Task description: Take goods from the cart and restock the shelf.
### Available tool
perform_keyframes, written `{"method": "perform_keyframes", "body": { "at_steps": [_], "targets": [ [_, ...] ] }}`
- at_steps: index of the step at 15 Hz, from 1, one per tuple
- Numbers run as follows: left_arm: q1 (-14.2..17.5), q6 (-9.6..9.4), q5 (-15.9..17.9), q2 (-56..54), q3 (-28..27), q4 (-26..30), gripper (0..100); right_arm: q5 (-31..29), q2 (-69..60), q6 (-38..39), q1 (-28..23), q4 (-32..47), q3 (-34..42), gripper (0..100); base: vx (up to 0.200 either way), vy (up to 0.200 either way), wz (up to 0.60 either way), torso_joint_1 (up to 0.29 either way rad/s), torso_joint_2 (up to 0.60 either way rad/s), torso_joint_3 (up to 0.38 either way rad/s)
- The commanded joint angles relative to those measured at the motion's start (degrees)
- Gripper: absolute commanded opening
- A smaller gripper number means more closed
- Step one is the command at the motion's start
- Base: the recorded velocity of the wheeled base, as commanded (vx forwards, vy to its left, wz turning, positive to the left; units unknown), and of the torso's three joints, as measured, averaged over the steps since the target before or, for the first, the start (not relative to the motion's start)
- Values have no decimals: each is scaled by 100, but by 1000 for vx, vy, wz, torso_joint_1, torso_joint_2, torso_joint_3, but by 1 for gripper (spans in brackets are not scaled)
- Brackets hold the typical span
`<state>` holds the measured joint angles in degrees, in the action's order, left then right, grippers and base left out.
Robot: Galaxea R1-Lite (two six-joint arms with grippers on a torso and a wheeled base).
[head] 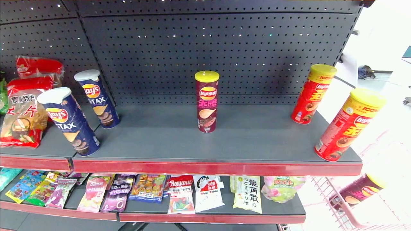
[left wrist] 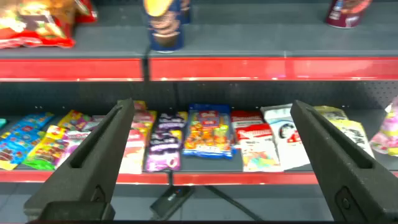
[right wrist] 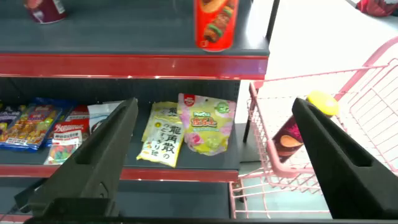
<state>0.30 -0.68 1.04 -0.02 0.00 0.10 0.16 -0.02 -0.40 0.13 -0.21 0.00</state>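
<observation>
The upper shelf [head: 257, 141] holds a maroon chip can [head: 207, 102] upright at its middle. Two red cans [head: 313, 94] [head: 350, 125] stand at its right end and two blue cans [head: 70, 121] [head: 97, 98] at its left. In the pink cart [head: 345, 210] at the lower right lies another maroon can with a yellow lid [head: 359, 191]. My right gripper [right wrist: 216, 102] is open and empty, level with the lower shelf, with the cart [right wrist: 323, 78] and its can [right wrist: 292, 134] off to one side. My left gripper [left wrist: 211, 104] is open and empty before the lower shelf's snack bags [left wrist: 208, 130].
Red snack bags [head: 22, 118] fill the upper shelf's far left. The lower shelf [head: 282, 208] carries a row of flat snack packets [head: 179, 192]. A perforated dark back panel [head: 205, 54] closes the shelf behind. Bare shelf space lies between the maroon and red cans.
</observation>
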Motion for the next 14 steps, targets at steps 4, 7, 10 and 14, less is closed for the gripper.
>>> {"method": "perform_keyframes", "body": {
  "at_steps": [4,7,10,14],
  "targets": [
    [5,-2,2,2,0,-1,100,2,2,-4,4,-6,0,100,0,-200,0,0,1,2],
    [5,-2,2,2,0,-1,100,-7,2,-4,4,-6,0,100,0,-200,0,1,2,4],
    [5,-2,2,2,0,-1,100,2,2,5,4,-6,0,100,0,0,0,0,0,0],
    [5,-2,2,2,0,-1,100,2,2,-4,4,-6,0,100,0,0,-450,2,1,2]
  ]
}}
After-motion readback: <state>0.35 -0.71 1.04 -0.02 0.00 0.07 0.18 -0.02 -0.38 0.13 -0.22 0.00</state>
